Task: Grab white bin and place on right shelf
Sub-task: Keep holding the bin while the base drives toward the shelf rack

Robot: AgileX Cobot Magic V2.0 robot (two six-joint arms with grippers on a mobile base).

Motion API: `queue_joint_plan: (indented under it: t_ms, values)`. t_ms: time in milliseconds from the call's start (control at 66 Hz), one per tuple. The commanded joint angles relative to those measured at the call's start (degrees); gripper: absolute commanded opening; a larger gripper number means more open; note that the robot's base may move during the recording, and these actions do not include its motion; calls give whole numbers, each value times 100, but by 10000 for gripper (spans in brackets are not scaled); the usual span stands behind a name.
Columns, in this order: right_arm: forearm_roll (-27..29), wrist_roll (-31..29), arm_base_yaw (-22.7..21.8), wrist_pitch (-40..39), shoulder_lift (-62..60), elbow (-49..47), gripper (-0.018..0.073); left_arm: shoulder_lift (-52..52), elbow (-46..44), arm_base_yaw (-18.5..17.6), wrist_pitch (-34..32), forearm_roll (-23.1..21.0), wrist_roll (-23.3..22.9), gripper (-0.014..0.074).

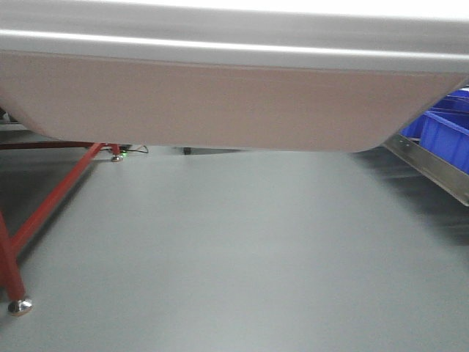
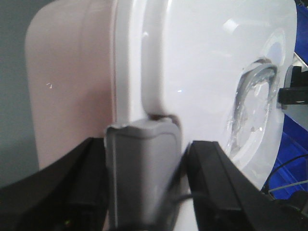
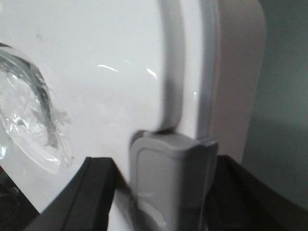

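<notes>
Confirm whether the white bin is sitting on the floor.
No, the front view shows the white bin raised, with the grey floor visible beneath it.

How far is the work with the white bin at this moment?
Done: the left tool and right tool each clamp a grey latch of the large pale pinkish-white plastic bin. In hand: the bin hangs clear above the grey floor. Left: setting it on the stainless-steel shelf at the right.
</notes>
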Motion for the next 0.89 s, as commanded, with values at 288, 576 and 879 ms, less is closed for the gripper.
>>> queue_joint_plan:
  t_ms: [288,576,879]
  values:
    - [1009,-21,56,629,-112,-178,294,-96,-174,-92,768,-960,108,197]
    - [1009,-21,56,629,-112,-178,294,-96,-174,-92,768,-960,108,197]
    - [1009,-21,56,629,-112,-178,294,-96,-174,-92,768,-960,108,197]
